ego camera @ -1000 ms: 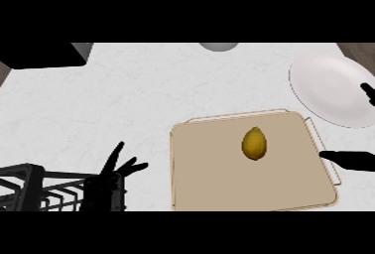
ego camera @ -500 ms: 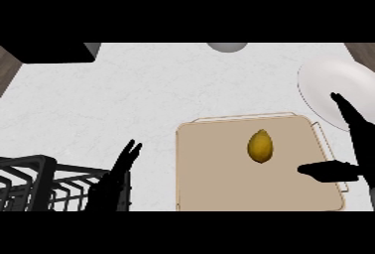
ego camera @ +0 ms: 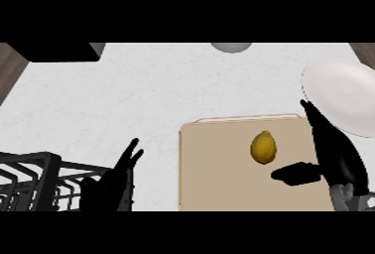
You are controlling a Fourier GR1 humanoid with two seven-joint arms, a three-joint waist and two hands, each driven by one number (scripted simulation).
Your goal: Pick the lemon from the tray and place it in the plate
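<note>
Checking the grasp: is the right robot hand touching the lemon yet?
Apart. The head view shows bare tray between the lemon and the right robot hand.

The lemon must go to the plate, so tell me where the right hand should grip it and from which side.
Probably across its fat middle, thumb and fingers on the long sides: the lemon lies flat on the tray, pointed ends toward and away from the robot. Come from above on its right, where the open right hand hovers.

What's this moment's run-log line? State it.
right hand: open, beside yellow lemon | lemon: on beige flat tray | left hand: open, resting lower left
</note>
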